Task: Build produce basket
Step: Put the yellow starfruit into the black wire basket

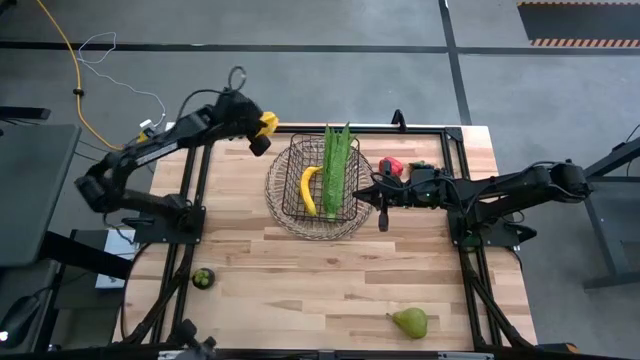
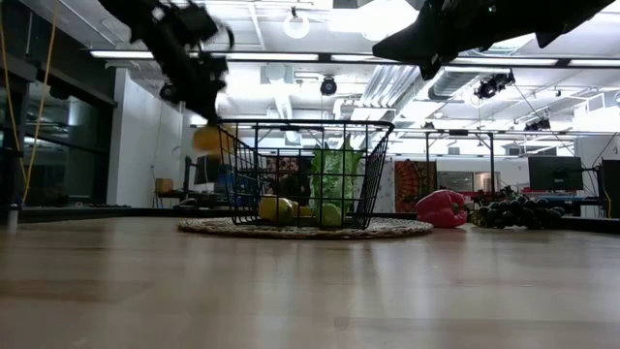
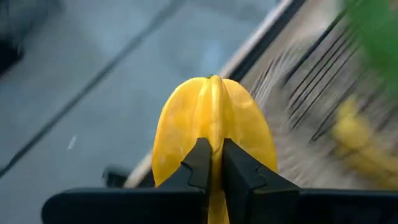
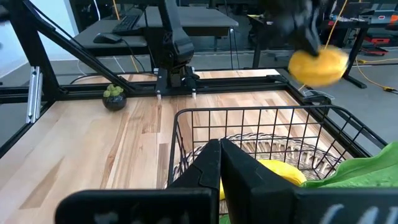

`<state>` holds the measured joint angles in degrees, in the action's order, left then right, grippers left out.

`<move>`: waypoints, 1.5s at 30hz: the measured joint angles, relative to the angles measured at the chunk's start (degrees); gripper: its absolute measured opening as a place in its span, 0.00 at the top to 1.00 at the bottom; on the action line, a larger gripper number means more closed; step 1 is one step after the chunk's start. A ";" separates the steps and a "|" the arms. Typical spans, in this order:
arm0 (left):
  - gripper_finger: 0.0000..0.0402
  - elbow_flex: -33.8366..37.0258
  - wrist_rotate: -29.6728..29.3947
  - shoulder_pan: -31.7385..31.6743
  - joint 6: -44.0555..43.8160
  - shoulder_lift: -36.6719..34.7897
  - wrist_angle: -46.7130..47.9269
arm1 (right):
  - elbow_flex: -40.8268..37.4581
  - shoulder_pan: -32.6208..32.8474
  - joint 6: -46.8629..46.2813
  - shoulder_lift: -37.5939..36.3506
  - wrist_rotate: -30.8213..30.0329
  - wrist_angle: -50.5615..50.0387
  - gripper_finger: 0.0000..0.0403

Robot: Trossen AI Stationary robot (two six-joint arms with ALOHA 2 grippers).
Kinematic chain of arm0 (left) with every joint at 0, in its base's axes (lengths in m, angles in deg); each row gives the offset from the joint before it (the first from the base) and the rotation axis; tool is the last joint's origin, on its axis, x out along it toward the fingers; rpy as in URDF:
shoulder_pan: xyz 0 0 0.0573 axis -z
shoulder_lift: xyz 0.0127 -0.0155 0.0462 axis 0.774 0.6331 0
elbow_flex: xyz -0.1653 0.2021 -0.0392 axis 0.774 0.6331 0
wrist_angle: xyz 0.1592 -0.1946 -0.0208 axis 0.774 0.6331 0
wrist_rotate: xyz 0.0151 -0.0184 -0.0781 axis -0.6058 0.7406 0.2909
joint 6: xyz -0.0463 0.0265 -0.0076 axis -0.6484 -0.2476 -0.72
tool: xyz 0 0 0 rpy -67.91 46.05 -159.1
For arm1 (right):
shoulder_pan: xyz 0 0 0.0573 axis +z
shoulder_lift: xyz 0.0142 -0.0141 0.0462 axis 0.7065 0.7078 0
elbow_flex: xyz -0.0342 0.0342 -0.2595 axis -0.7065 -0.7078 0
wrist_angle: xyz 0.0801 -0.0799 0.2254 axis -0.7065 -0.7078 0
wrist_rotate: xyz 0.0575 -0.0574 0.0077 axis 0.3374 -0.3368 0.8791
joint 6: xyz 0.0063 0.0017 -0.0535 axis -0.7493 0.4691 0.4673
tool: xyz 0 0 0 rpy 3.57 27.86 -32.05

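Wooden table (image 1: 300, 270) carries the basket (image 1: 322, 185) at its centre. Left gripper (image 1: 262, 130), clamped on a yellow star fruit, hangs just outside the basket's far left corner. Right gripper (image 1: 381, 195), fingers together and empty, waits beside the opposite wall.

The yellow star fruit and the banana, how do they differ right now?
The yellow star fruit is held in the air by the left hand, just outside the basket; the banana lies inside it. The star fruit is plump and ribbed; the banana is slim and curved. Both are yellow.
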<state>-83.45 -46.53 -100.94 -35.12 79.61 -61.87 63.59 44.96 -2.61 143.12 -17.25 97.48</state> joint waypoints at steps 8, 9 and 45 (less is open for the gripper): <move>0.98 12.19 7.71 6.28 -5.32 -17.32 -18.97 | 0.00 0.00 -0.07 0.00 0.00 -0.01 1.00; 0.98 14.47 8.11 7.04 -6.26 -19.36 -21.20 | 0.00 -0.02 -0.05 0.00 0.00 0.00 1.00; 0.98 39.61 -9.41 51.24 -8.65 -23.91 -69.33 | 0.00 -0.02 0.52 0.02 0.00 1.40 1.00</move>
<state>-43.83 -55.94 -49.70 -43.76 55.70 -131.20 63.59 44.94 -2.09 143.14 -17.25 98.88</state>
